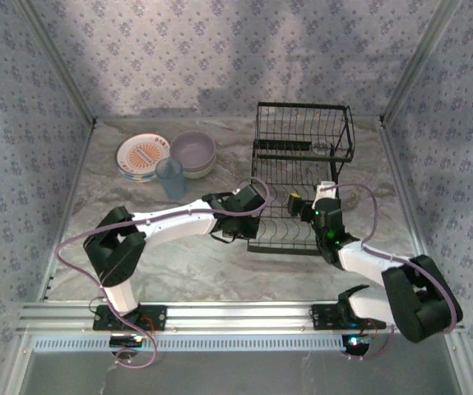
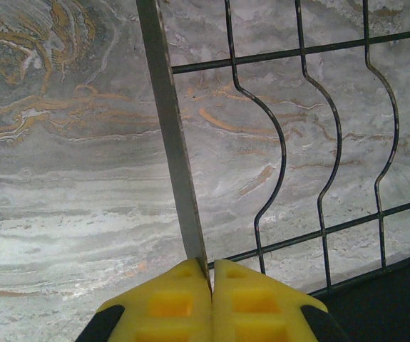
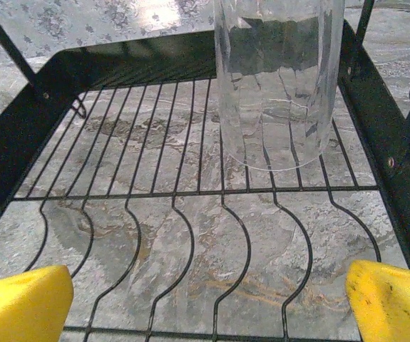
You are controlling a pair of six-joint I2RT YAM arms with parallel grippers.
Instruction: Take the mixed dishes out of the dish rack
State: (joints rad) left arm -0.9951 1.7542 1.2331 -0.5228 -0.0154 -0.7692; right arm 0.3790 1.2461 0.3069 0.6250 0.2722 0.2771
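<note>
The black wire dish rack (image 1: pixel 303 132) stands at the middle right of the table. My left gripper (image 1: pixel 255 216) is at the rack's left edge. In the left wrist view its yellow fingers (image 2: pixel 169 303) are shut on a thin grey strip (image 2: pixel 170 135), the rack's side rail seen edge-on, with the rack wires (image 2: pixel 329 178) to its right. My right gripper (image 1: pixel 314 199) is inside the rack's lower section, open wide (image 3: pixel 212 306) over the wire floor (image 3: pixel 190 235). A clear glass (image 3: pixel 276 85) stands upright on that floor ahead of it, untouched.
At the back left of the table sit a stack of plates (image 1: pixel 143 156) with an orange-patterned one on top, a lavender bowl (image 1: pixel 193 153) on another bowl, and a translucent blue cup (image 1: pixel 170 178). Patterned walls enclose the table on three sides.
</note>
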